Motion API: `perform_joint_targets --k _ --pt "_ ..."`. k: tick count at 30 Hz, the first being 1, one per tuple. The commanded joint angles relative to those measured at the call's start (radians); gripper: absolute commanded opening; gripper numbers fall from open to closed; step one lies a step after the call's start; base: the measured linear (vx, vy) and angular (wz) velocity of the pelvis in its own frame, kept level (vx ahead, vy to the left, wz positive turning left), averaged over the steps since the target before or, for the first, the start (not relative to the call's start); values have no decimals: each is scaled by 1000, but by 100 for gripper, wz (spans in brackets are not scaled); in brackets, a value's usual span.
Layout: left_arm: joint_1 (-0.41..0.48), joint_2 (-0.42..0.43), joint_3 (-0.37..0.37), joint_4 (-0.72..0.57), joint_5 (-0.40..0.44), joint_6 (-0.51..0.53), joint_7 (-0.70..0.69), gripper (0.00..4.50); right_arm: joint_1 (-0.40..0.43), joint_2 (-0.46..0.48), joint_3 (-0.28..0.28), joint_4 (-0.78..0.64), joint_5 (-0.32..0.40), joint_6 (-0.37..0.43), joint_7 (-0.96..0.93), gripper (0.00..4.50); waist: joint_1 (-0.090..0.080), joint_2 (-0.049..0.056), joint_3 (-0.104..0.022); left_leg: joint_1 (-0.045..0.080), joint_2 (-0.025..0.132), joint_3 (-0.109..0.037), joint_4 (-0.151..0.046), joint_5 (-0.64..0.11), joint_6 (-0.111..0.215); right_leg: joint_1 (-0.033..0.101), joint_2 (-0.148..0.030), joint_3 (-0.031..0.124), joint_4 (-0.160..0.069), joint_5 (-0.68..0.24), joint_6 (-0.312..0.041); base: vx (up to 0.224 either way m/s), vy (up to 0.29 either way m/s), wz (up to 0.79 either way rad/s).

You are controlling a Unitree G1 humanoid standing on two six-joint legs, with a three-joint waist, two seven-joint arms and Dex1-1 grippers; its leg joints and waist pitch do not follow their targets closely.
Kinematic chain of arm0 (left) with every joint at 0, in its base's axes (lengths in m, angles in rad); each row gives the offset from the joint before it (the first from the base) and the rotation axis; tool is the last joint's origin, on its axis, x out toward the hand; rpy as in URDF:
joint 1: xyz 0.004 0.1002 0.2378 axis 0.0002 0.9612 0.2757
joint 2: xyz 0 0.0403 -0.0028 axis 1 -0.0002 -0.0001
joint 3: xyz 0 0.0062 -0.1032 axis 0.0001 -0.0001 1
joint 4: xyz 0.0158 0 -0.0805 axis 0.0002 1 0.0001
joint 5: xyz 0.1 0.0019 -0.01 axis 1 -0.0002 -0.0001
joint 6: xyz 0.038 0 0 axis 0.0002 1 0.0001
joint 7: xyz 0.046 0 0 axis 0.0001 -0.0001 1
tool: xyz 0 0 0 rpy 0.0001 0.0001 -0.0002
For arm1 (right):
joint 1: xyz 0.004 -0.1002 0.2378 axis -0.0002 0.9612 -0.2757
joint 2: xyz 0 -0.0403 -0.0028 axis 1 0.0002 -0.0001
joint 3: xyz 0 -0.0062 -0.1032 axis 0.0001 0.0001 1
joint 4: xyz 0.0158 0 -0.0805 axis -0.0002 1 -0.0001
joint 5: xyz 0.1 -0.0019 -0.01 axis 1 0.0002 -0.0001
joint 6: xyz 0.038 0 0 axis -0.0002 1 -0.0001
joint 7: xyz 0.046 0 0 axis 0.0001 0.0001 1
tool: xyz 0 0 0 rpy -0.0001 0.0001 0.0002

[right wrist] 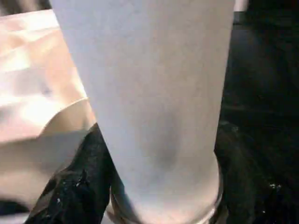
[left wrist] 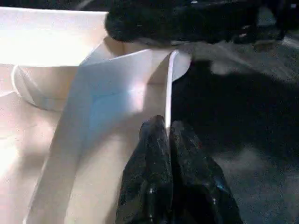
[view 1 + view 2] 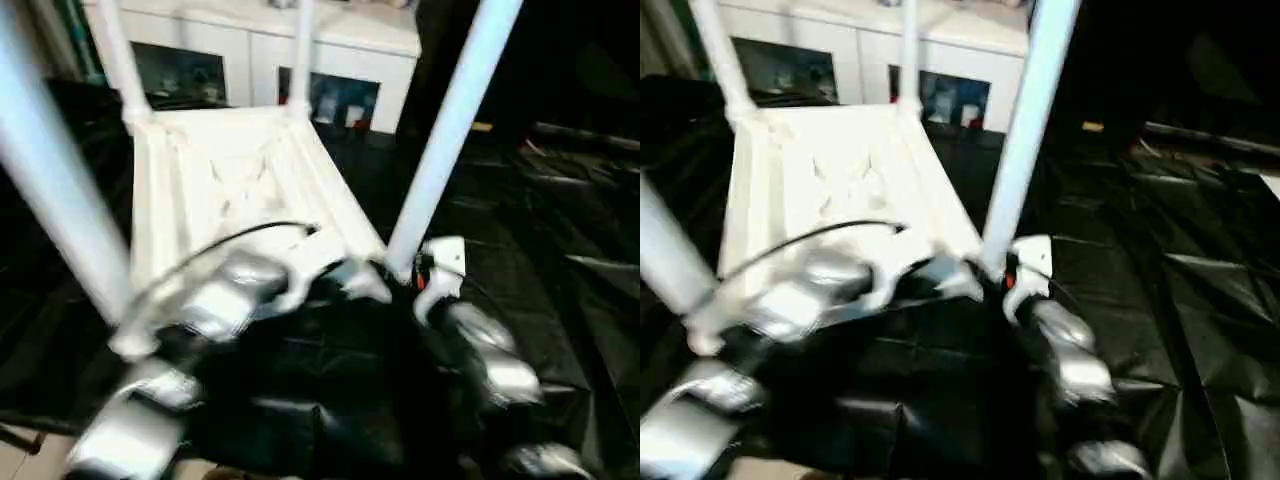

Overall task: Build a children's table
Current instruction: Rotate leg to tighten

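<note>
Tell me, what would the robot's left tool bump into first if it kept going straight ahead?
Probably the thin white rib of the table's underside, right at the shut left tool's tips; depth is unclear.

A dark room with a black tabletop and a white cabinet

In front of me is a big tabletop covered in shiny black cloth, and the cloth is full of folds and wrinkles that catch the light. Behind it stands a white cabinet with glass doors, and I can see small blurry things behind the glass. To the right of the cabinet the room is very dark. Down in the near left corner I can see a bit of pale floor past the edge of the cloth.
</note>
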Motion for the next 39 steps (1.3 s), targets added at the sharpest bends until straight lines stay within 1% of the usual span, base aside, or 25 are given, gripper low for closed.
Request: perform_joint_targets --k 1,2,4,6,8,9,10,12,13,14,16,18,19,20,21,22,23,25,27,28,30,31,32,36,39 --pt "2 -28 -15 86 33 -27 79 0 11 37 25 64 -24 0 -31 268 -4 19 -46 13 26 -27 -79 -397 -30 17 -59 41 -109 -463 -93 0 0 0" --pt "2 -28 -15 86 33 -27 79 0 11 37 25 64 -24 0 -31 268 -4 16 -46 11 25 -24 -80 -389 -27 17 -58 42 -108 -432 -96 0 0 0" --pt "2 -35 -25 99 40 -40 81 0 10 50 48 57 -35 -12 -2 268 -2 18 -49 9 25 -23 -81 -372 -18 22 -56 42 -103 -382 -111 0 0 0" --pt "2 -32 -46 109 55 -63 62 0 23 63 68 17 -12 -19 94 324 1 25 -50 9 25 -21 -81 -362 -10 24 -56 44 -101 -357 -120 0 0 0" --pt "1 -31 -49 114 58 -73 55 0 27 65 71 5 1 -19 122 344 3 24 -49 10 25 -20 -81 -374 -3 24 -57 44 -105 -370 -121 0 0 0" --pt "-1 -20 -52 116 61 -98 36 0 34 58 63 -16 25 -17 153 344 4 30 -50 10 24 -22 -83 -384 -1 27 -59 43 -108 -399 -119 0 0 0" --pt "-1 -9 -55 112 65 -117 20 0 41 42 58 -36 37 -14 177 359 3 26 -50 7 24 -24 -84 -386 2 29 -61 42 -112 -430 -110 0 0 0" --pt "0 -4 -55 111 66 -122 14 0 44 34 56 -45 41 -13 188 388 2 26 -52 4 25 -26 -85 -381 3 31 -63 41 -112 -454 -100 0 0 0" --pt "2 12 -59 101 65 -144 -20 0 65 -8 67 -93 50 2 247 394 3 34 -58 5 27 -28 -85 -368 1 34 -65 40 -115 -460 -101 0 0 0" --pt "3 16 -60 98 64 -148 -28 0 72 -21 70 -107 52 5 263 394 3 34 -58 5 27 -28 -85 -368 1 34 -65 40 -115 -460 -101 0 0 0" --pt "4 38 -69 86 63 -169 -71 0 120 -95 81 -199 74 27 359 406 14 34 -63 8 29 -22 -81 -329 16 38 -58 42 -108 -362 -116 0 0 0" --pt "5 46 -75 83 62 -188 -88 0 141 -124 81 -236 87 38 398 420 14 35 -66 2 30 -21 -79 -302 23 41 -59 42 -99 -298 -143 0 0 0" --pt "8 66 -80 70 54 -215 -137 0 210 -220 69 -320 109 51 491 420 15 33 -69 -2 28 -19 -76 -285 27 47 -57 39 -95 -268 -154 0 0 0" --pt "17 83 -83 48 37 -238 -191 0 260 -286 57 -374 127 61 551 420 22 30 -69 1 30 -18 -72 -269 41 51 -57 41 -96 -240 -148 0 0 0" --pt "23 94 -85 32 26 -249 -227 0 287 -320 47 -403 138 68 585 420 32 33 -72 11 34 -12 -65 -243 62 43 -56 46 -88 -164 -172 0 0 0" --pt "36 112 -91 5 9 -281 -280 0 314 -351 33 -424 150 76 614 420 32 37 -71 7 33 -12 -64 -228 68 45 -54 46 -83 -134 -185 62 8 5" --pt "43 123 -95 -11 -1 -303 -315 0 331 -371 24 -438 157 83 632 420 36 33 -77 -4 30 -14 -62 -185 76 56 -55 42 -73 -77 -198 0 0 0" --pt "61 147 -101 -46 -17 -325 -371 0 363 -407 8 -466 173 103 662 420 34 38 -81 -1 30 -12 -56 -154 84 52 -51 40 -62 0 -227 27 5 -1" --pt "83 173 -110 -89 -33 -354 -421 0 417 -457 10 -506 183 123 716 420 38 33 -88 1 31 -10 -46 -109 104 55 -49 39 -51 88 -255 26 9 0" --pt "89 180 -111 -101 -37 -363 -433 0 434 -470 12 -517 187 131 732 420 41 34 -88 3 32 -8 -43 -100 113 51 -48 40 -48 113 -262 0 0 0" --pt "96 185 -110 -113 -46 -374 -451 0 456 -491 19 -535 196 143 748 420 44 35 -81 0 33 -7 -44 -111 126 49 -49 40 -49 101 -271 0 0 0" --pt "103 188 -105 -129 -60 -377 -466 0 475 -509 27 -547 199 152 757 420 44 31 -81 -1 32 -6 -45 -132 121 51 -50 40 -52 57 -264 0 0 0" --pt "103 188 -105 -129 -60 -377 -466 0 475 -509 27 -547 199 152 757 420 47 32 -80 0 33 -6 -46 -142 115 50 -51 40 -54 34 -257 0 0 0" --pt "125 206 -103 -181 -84 -369 -509 0 474 -506 22 -522 159 142 721 420 42 32 -73 2 34 -8 -55 -229 60 44 -59 43 -73 -160 -206 0 0 0" --pt "131 216 -102 -195 -84 -371 -526 0 470 -504 20 -520 157 152 719 420 42 31 -74 0 32 -9 -55 -235 47 45 -59 44 -75 -194 -184 0 0 0"
